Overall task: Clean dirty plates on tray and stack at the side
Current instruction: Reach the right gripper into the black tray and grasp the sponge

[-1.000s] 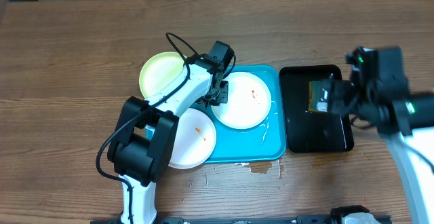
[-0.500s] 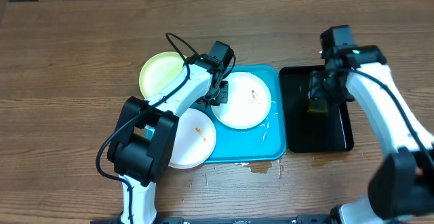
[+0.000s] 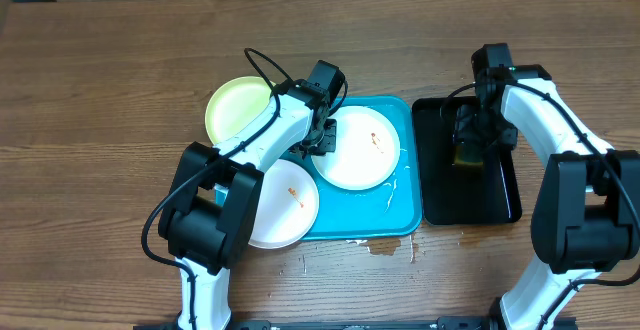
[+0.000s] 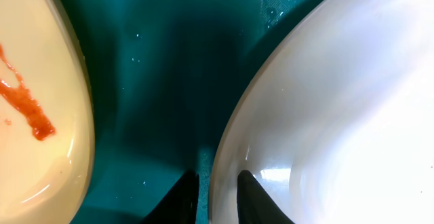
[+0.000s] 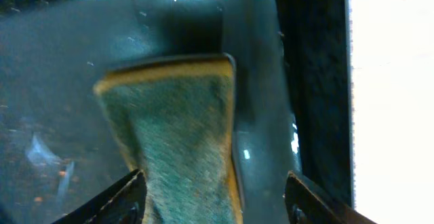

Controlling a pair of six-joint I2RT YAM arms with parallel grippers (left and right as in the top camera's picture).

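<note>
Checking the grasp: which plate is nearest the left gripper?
The white plate wholly inside the cyan tray: the left gripper straddles its rim.

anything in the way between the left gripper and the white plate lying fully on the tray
Nothing visible. The left gripper has a finger on each side of the rim of the white plate, above the bare blue tray.

Cyan tray (image 3: 398, 220); white plates (image 3: 352, 160), orange smears (image 4: 27, 112); yellow-green plate (image 3: 232, 110); black tray (image 3: 490, 195); green sponge (image 5: 180, 132).
</note>
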